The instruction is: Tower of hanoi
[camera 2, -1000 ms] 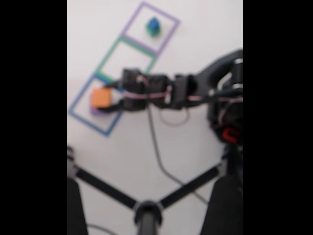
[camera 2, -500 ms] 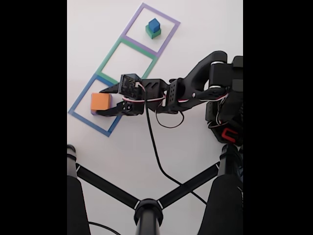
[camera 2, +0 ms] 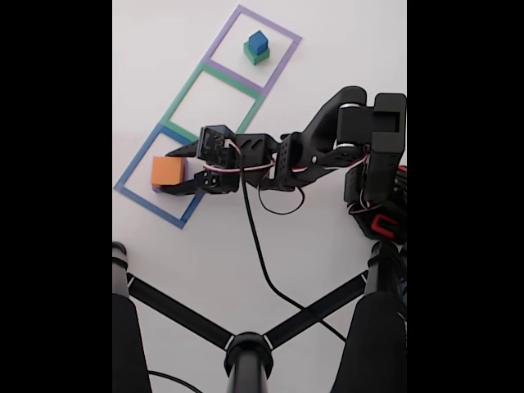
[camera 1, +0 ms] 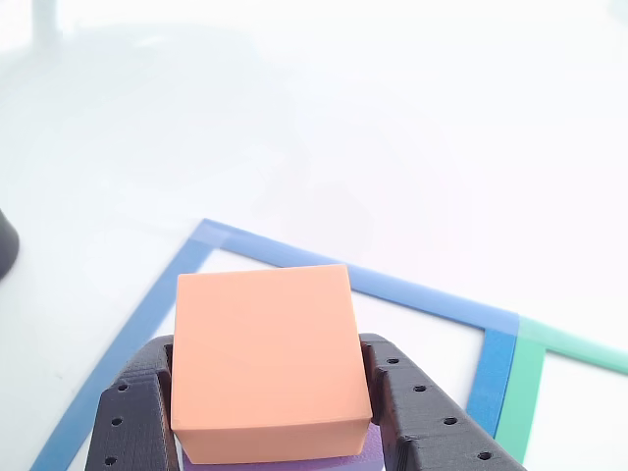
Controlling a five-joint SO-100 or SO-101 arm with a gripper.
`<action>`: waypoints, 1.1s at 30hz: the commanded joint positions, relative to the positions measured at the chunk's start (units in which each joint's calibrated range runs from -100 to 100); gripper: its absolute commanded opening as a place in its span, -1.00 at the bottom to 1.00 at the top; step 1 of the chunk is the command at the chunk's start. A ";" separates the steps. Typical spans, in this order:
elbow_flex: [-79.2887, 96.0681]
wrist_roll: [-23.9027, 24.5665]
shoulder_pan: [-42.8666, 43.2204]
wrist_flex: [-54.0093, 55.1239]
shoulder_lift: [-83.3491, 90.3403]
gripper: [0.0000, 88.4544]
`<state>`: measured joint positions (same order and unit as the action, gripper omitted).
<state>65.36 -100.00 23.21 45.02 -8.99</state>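
Moved: arm's upper joints shifted a bit vs half a sec ago; gripper (camera 2: 173, 170) and blocks same spot.
Gripper: fingers (camera 1: 132, 417) flank orange block (camera 1: 265, 358) both sides; contact can't tell.
Orange block: atop purple block (camera 1: 294, 461), inside blue outline (camera 2: 135, 168).
Blue block (camera 2: 259, 41): on green block (camera 2: 255, 56), in purple outline (camera 2: 282, 33), well apart from gripper.
Green outline (camera 2: 182, 94): between other two.

My fixed view is sharp and evenly lit, with black bars down both sides. The white desk (camera 2: 327, 49) looks bright, with only faint shadows. On my other view, the desk's far part washes out into pale glare, while the orange block (camera 1: 265, 358) up close stays crisp.
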 commanded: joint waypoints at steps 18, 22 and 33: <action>-1.62 0.00 -1.06 1.48 4.10 -0.36; -1.16 0.00 -1.52 -9.21 14.76 -0.41; -15.34 0.00 -8.61 -67.00 46.57 -0.91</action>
<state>58.22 -100.00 17.72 -0.80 26.72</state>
